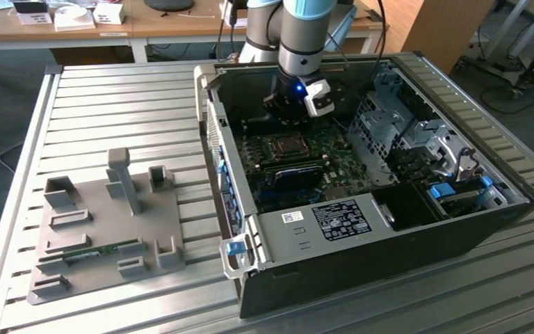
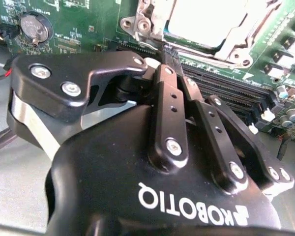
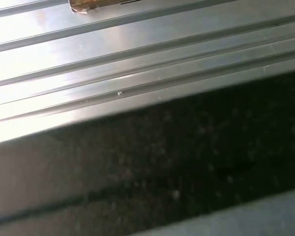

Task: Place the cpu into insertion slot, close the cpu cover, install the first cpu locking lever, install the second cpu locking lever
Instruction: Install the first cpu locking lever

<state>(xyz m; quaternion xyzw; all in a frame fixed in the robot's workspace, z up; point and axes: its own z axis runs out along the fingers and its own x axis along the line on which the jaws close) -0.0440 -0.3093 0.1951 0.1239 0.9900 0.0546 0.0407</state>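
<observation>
The insertion slot [image 1: 288, 145] is sitting on the green motherboard [image 1: 295, 167] inside the open grey computer case [image 1: 360, 174], toward the case's far wall in the exterior view. In the second wrist view the slot [image 2: 206, 24] is lying flat and facing up out of the case, its silvery metal rim framing a pale, glaring square in the middle; whether that square is the cpu or the bare socket cannot be told. The cpu cover [image 2: 155, 22] is showing as a silvery frame along the slot's edge, lying low against it. The long black memory slots [image 2: 231, 88] are running beside the slot, parallel to its near edge.

The gripper [image 2: 168, 51] is hanging just above the board, its black fingers [image 2: 171, 98] drawn together with the tips meeting over the strip between the slot's rim and the memory slots, with nothing visible between them. In the exterior view the gripper [image 1: 290, 111] is reaching down into the case by the far wall, just beyond the slot.

The case is standing on a ribbed metal table [image 1: 109, 111]. A grey fixture tray [image 1: 100, 229] is resting near the table's corner on the exterior view's left, well apart from the case.
</observation>
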